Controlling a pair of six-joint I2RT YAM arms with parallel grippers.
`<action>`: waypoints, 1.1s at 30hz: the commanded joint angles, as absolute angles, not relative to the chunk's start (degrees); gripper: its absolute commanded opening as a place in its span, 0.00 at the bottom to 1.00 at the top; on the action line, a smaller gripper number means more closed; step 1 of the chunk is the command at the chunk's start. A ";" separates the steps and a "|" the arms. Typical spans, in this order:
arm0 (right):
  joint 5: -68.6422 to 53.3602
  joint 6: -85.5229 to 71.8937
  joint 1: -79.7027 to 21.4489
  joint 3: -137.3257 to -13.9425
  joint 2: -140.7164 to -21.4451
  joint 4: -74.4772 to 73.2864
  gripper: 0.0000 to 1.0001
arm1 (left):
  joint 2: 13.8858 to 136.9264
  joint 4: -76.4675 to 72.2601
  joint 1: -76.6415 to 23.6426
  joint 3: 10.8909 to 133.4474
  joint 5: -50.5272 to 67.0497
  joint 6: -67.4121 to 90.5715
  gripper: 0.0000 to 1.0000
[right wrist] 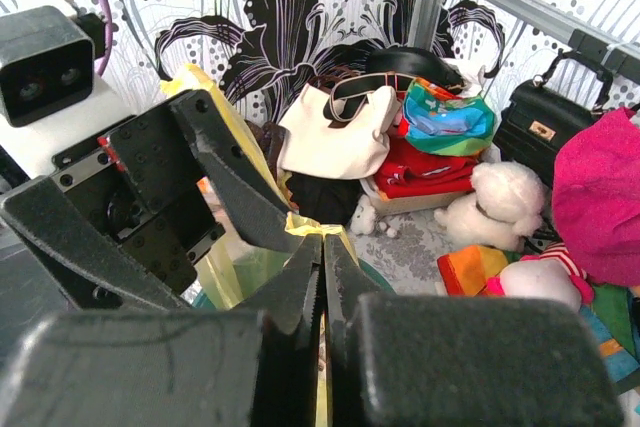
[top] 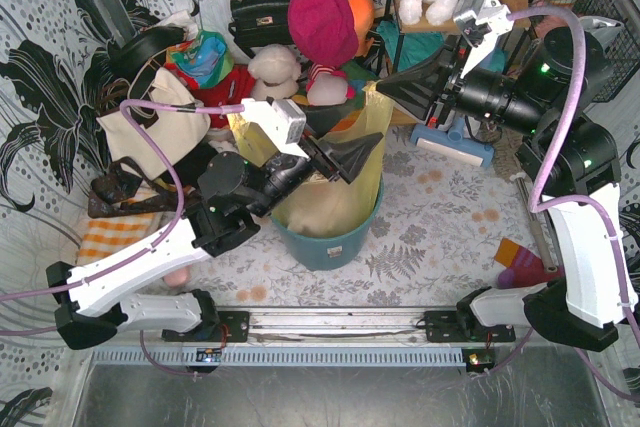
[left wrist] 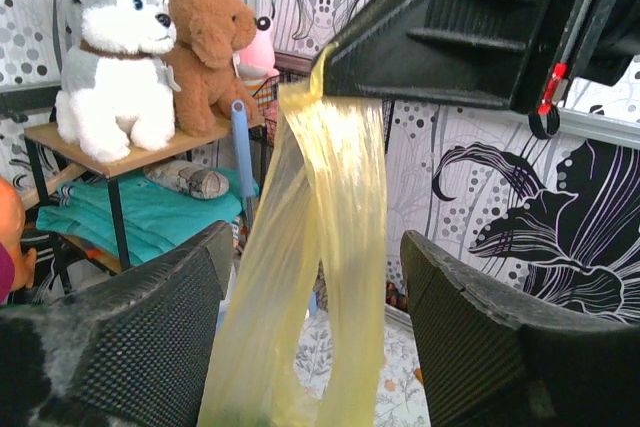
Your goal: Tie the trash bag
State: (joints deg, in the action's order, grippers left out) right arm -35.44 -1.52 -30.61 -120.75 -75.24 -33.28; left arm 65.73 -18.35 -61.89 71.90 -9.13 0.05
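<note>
**A:** What surrounds the work?

**B:** A table (top: 450,217) under a grey leaf-print cloth, and walls papered with big black flowers. Soft toys, a cream tote (right wrist: 330,132) and a black handbag (right wrist: 545,122) crowd the far side.

**A:** Where is the bag?

**B:** The bag (left wrist: 340,197), thin yellow-green film, sits in a teal bin (top: 330,245) near the middle of the table, just ahead of your left arm. One part of its rim is stretched up out of the bin toward the far right, as a taut, wrinkled strip.

**A:** And the grippers?

**B:** Your right gripper (right wrist: 320,242) has its fingers pressed together on the top end of that strip, and a small fold of film shows at the tips. Your left gripper (left wrist: 312,247) is lower on the strip, fingers well apart, one on each side of it. Whether either pad touches the film, you cannot tell from these views.
</note>
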 commanded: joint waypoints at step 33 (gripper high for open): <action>-40.19 -3.41 -30.38 -117.00 -73.23 -28.37 0.00 | 76.74 -28.39 -44.13 84.65 30.56 15.84 0.43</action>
State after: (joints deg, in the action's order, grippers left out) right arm -38.57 -2.37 -30.61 -117.82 -74.28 -31.31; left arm 76.23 -26.13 -44.77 82.11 29.45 14.72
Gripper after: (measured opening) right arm 0.003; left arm 0.450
